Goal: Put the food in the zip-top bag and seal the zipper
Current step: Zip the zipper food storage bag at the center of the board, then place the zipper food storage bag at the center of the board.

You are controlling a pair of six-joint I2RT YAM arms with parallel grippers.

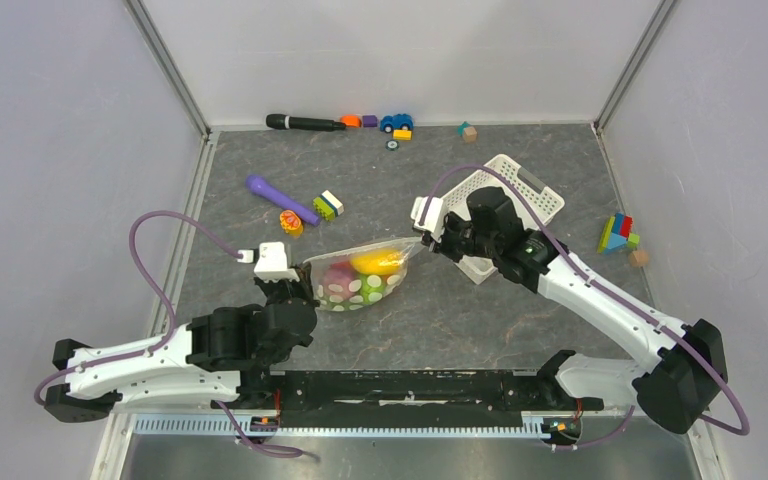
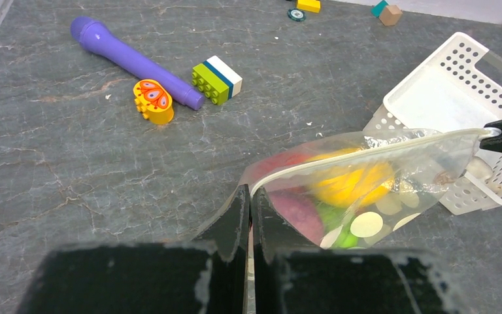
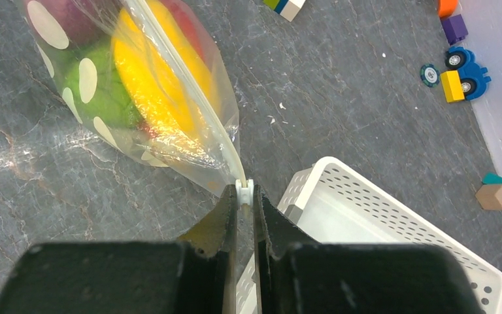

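I hold the zip-top bag (image 1: 363, 277) strung out just left of the white lattice basket (image 1: 543, 196). My left gripper (image 2: 250, 196) is pinched tight on the mouth corner farthest from the basket, and my right gripper (image 3: 244, 191) is clamped on the corner nearest it, just over the basket's rim. The zipper (image 2: 372, 145) runs between them as a pale, nearly straight strip. I cannot tell whether its two halves are pressed together along the whole length. The yellow mango (image 3: 147, 72) and a green fruit (image 3: 98, 91) sit in the belly below the strip, on the side nearer the basket. I judge the film thin, floppy and slick: it would fold or slide out of a loose pinch. The toys look light, yet they are enough to make the belly sag and pull on the mouth. The strip is the one stiffer part, so that is where to grip, square across it with the pads flat. Keeping one end anchored and the line taut should let the other gripper press along it without bunching the film.
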